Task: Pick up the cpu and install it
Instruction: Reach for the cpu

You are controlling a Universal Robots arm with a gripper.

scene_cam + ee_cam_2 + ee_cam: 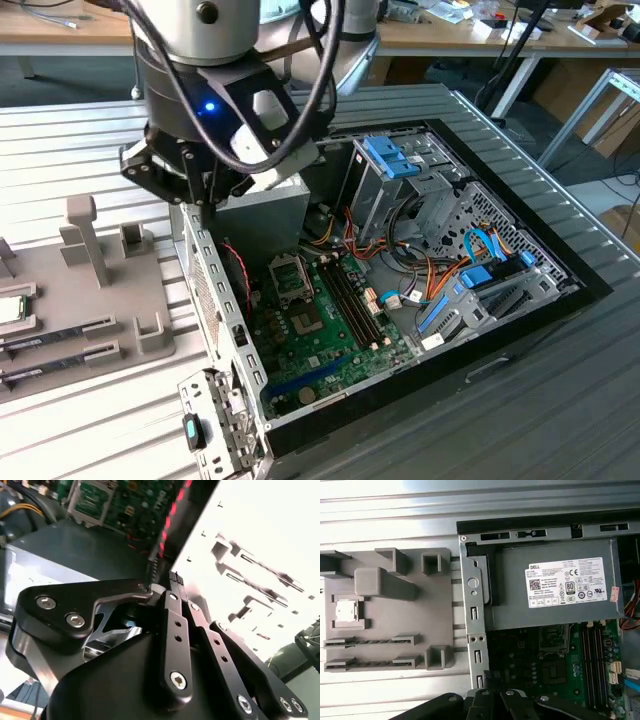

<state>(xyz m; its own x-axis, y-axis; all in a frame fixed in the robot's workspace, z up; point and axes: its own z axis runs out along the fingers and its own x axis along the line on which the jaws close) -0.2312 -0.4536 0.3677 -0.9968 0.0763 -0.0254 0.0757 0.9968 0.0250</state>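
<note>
One small square silvery-topped, green-rimmed cpu [346, 611] lies in a grey plastic holder [435, 615], well apart from the black claw [205, 200], toward the exterior view's left; the claw, pinched together and empty, hangs over the edge of the open computer case [225, 320].

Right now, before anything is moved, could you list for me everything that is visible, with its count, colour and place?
cpu: one, silvery with green rim, in a pocket of the holder tray.
memory sticks: two, dark, in the tray's slots beside the cpu.
holder tray: one, grey, on the ribbed table beside the computer case.
computer case: one, black, lying open.
power supply: one, grey, inside the case next to the motherboard.
motherboard: one, green, on the case floor.
drive bracket: one, blue, by the drive cage.
cables: several, orange, red and blue, inside the case.
robot arm: one, silver and black, above the case.
gripper: one, black, shut, over the case wall by the power supply.
</note>
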